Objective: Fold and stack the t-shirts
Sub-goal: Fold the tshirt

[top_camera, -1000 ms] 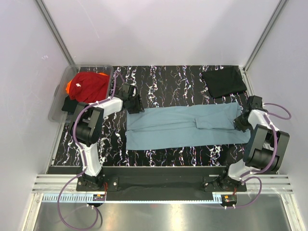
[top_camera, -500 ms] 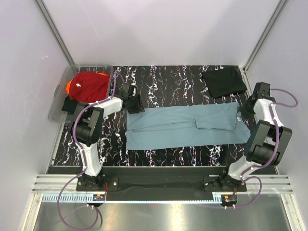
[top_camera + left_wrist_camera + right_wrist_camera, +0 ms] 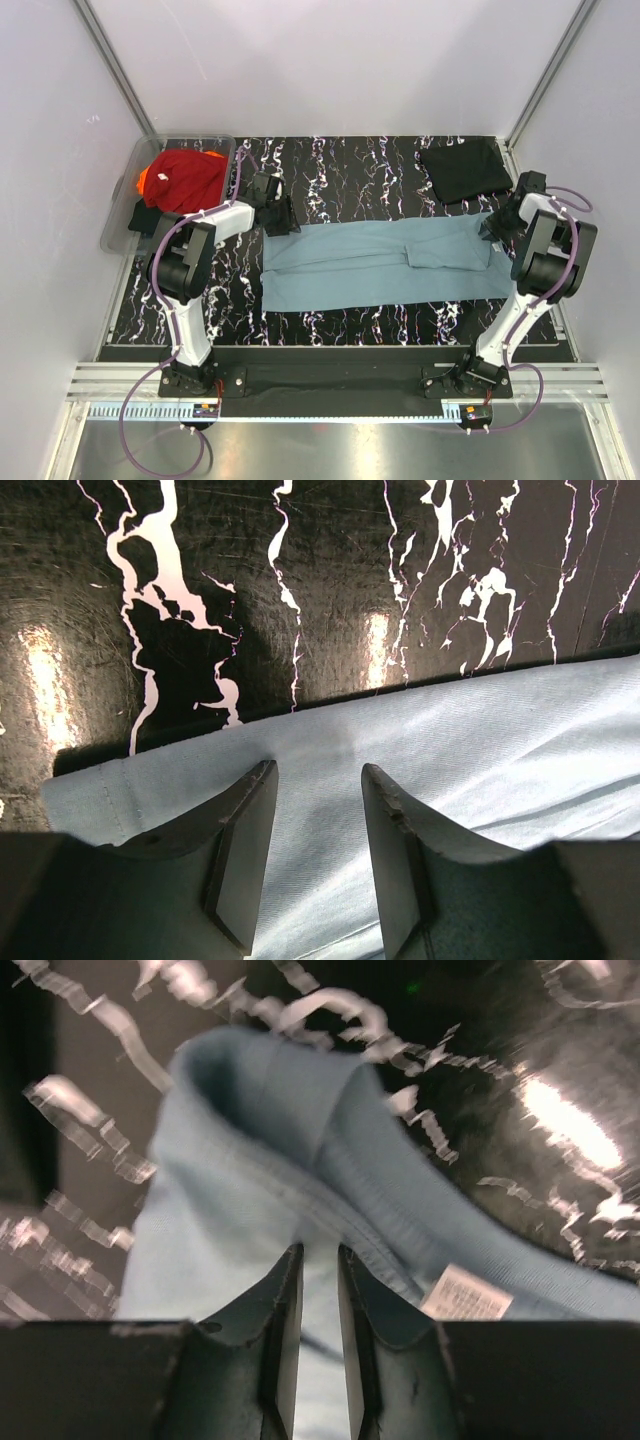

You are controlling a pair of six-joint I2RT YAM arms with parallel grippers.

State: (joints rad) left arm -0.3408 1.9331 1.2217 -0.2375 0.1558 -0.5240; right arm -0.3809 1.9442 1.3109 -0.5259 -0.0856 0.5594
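A dusty teal-blue t-shirt (image 3: 380, 262) lies flat across the middle of the table, folded into a long band. My left gripper (image 3: 275, 215) hangs open over its far left corner, and the left wrist view shows the gripper (image 3: 318, 770) with fabric (image 3: 500, 740) under the spread jaws. My right gripper (image 3: 497, 228) is at the shirt's far right corner. In the right wrist view the gripper (image 3: 320, 1250) has its jaws a narrow gap apart, right at the collar hem (image 3: 230, 1210), beside a white label (image 3: 465, 1293). A folded black t-shirt (image 3: 465, 170) lies at the far right.
A clear plastic tub (image 3: 125, 205) stands at the far left of the table. It holds a red shirt (image 3: 190, 175), an orange one (image 3: 145, 180) and a black one (image 3: 145, 215). White walls close in on both sides. The tabletop (image 3: 350, 170) is black marble.
My right gripper let go of the shirt's right edge, swung toward the far side, then came back to the far right corner. The left arm has not moved.
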